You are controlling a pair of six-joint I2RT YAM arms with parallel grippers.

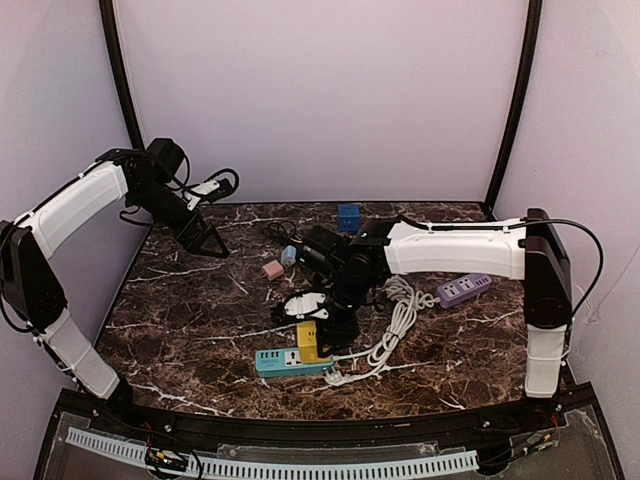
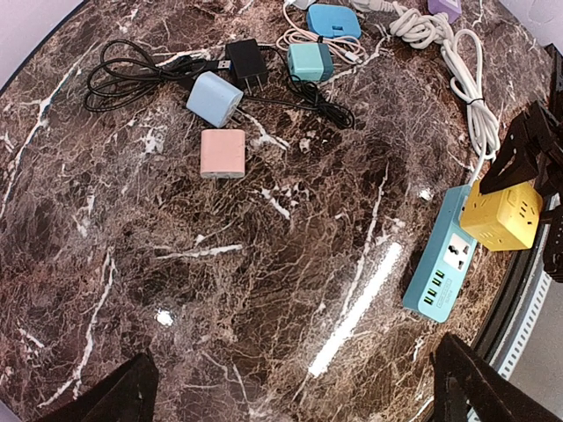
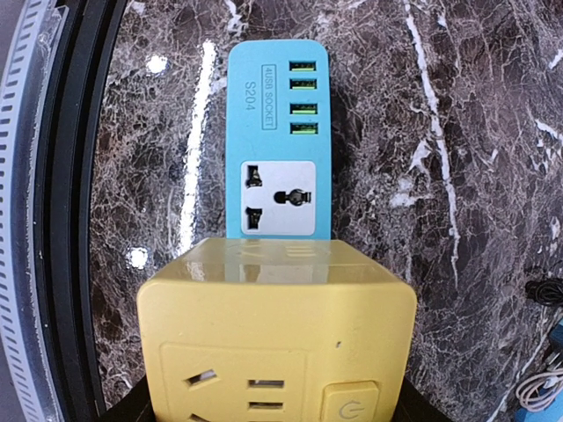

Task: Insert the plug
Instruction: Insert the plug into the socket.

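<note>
**Yellow cube plug clamped above the teal strip**

The right gripper (image 1: 312, 330) is clenched on the yellow cube plug (image 3: 277, 343), its dark fingers pressed to two opposite sides; the cube sits over the near end of the teal power strip (image 3: 277, 141), at the front of the marble table (image 1: 180, 330); its underside is hidden, so whether its pins are in a socket cannot be told.

The strip is a smooth, round-cornered plastic bar; its white socket face lies uncovered just beyond the cube, with four green USB ports in a row past it; the end under the cube is out of sight. The cube is matte, with soft edges, slots and a power button on its upper face; the right wrist view crops its lower edge.

The left gripper (image 1: 215, 245) is released, jaws spread wide, raised at the far left, well apart from the strip; only its finger ends show in its own camera.

Farther back lie a pink adapter (image 2: 223, 153), a pale blue adapter (image 2: 215, 98), a black charger (image 2: 246, 61) with tangled black cord, a coiled white cable (image 2: 466, 79) and a purple strip (image 1: 465, 290).
</note>
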